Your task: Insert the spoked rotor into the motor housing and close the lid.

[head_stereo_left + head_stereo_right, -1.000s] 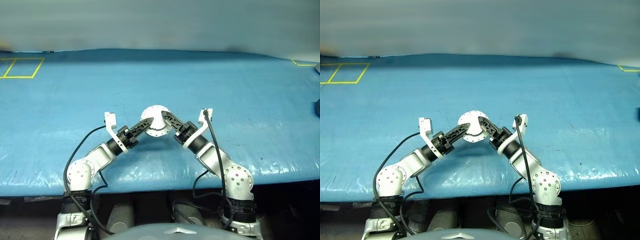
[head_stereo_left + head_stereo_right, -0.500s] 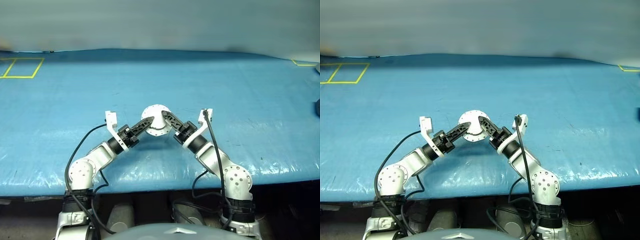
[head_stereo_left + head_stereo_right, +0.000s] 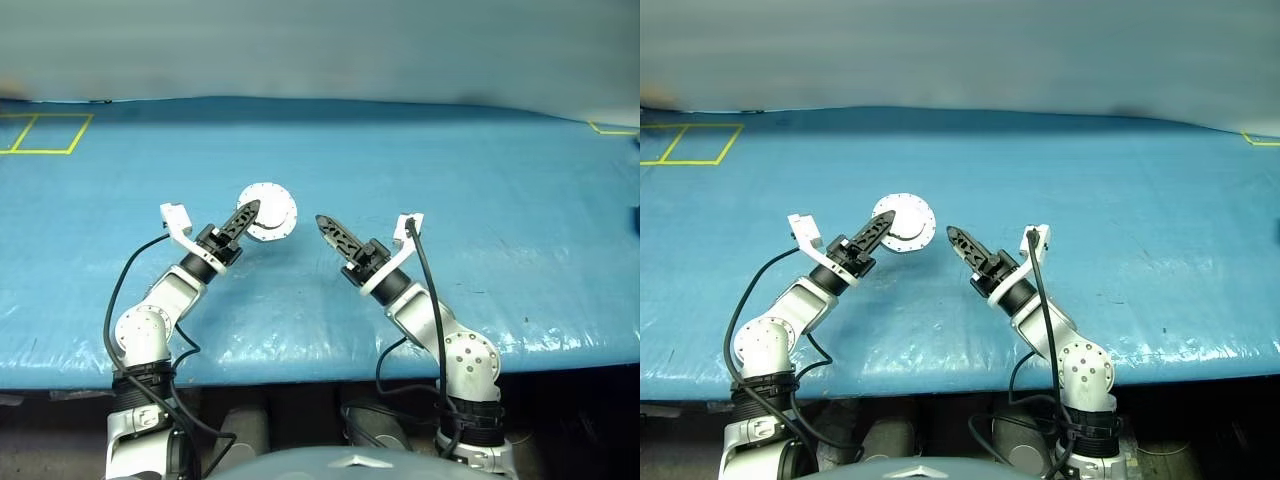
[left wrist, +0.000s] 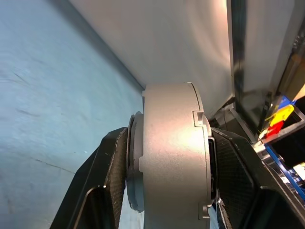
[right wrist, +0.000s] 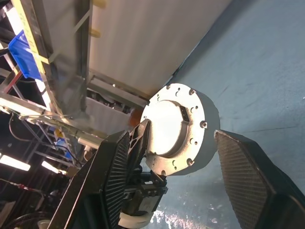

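Observation:
The motor housing (image 3: 268, 211), a short round grey metal can, hangs above the blue table with its flat screw-ringed face (image 5: 178, 129) turned toward my right arm. The lid looks shut on it, and a seam runs around the can's side (image 4: 171, 152). My left gripper (image 3: 250, 212) is shut on the housing, one black finger (image 4: 112, 167) on each flat side. A short gap to the right of the housing, my right gripper (image 3: 325, 225) stands open with nothing between its fingers (image 5: 119, 176). The spoked rotor is hidden.
A blue sheet covers the table (image 3: 450, 170). Yellow tape squares (image 3: 45, 135) mark its far left corner and a yellow line (image 3: 610, 127) its far right. A dark object (image 3: 635, 215) shows at the right edge. The table's front edge (image 3: 300, 365) runs just before the arms.
Both grippers were at the housing in the middle. My left gripper has carried it to the left, clear of the right gripper, which has barely moved.

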Controlling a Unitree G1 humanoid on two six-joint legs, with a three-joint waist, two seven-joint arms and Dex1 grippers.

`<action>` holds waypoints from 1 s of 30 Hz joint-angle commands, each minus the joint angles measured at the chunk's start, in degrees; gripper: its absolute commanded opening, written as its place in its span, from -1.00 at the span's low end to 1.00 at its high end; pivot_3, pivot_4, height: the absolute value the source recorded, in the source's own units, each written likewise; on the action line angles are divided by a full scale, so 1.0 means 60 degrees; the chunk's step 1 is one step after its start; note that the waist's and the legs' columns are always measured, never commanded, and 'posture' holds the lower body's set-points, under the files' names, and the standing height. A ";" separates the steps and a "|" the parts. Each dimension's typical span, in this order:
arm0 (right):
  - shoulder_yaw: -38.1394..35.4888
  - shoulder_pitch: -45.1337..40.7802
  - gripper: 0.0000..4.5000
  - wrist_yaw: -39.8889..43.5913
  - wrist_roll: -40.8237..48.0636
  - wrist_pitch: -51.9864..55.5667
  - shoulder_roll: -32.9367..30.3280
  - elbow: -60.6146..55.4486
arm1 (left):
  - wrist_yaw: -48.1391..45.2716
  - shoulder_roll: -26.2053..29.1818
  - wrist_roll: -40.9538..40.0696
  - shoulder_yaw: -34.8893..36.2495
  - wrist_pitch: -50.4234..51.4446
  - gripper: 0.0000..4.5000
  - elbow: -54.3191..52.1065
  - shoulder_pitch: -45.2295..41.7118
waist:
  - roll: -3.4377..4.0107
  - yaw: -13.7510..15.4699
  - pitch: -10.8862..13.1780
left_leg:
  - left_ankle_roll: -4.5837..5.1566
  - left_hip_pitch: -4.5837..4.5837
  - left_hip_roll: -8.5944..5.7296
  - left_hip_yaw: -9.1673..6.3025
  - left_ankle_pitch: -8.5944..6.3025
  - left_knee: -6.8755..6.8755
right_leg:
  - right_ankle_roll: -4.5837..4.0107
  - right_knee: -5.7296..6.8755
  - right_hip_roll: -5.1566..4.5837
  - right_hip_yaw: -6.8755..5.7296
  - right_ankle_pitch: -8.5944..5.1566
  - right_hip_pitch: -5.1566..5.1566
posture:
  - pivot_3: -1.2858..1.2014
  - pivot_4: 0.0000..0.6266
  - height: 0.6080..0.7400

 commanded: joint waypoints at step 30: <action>0.0847 0.0245 0.32 0.0586 -0.2213 -0.0398 -0.0539 -0.0760 | 0.1564 0.1386 0.3739 0.1622 -0.3222 0.89 0.3860 -0.1371 | -0.0011 -0.0076 -0.0006 | -0.0009 0.0026 0.0009 -0.0008 0.0006 0.0001 | 0.0001 0.0005 0.0013 -0.0004 0.0013 0.0022 | 0.03 -0.52 1.00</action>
